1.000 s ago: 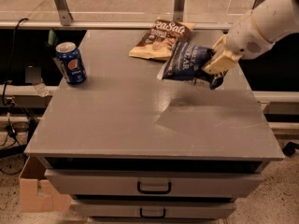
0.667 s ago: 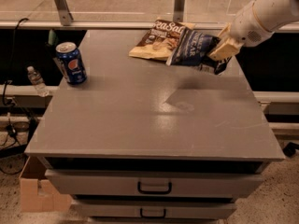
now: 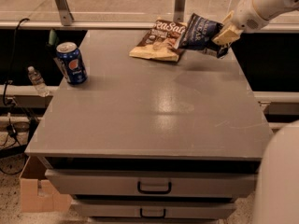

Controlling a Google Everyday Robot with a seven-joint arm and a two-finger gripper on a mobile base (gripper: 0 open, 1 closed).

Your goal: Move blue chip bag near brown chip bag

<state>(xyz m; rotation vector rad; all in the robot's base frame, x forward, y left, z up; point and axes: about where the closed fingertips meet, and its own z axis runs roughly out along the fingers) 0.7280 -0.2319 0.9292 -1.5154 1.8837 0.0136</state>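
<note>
the jaws, up at the far right corner of the table [image 3: 140,115], pinch the right end of the blue chip bag [image 3: 198,31]. the bag juts out leftward from them, tilted and seemingly clear of the surface. held by one end like this, its free end leads toward the brown chip bag [image 3: 158,42], which lies flat by the back edge. the two bags look touching or overlapping; i cannot tell which. the soda can [image 3: 71,63] stands well apart. likely only lowering and letting go remain.

Table [image 3: 154,111] bears brown chip bag [image 3: 156,43], can [image 3: 71,63]; pincer [image 3: 223,35] above.
</note>
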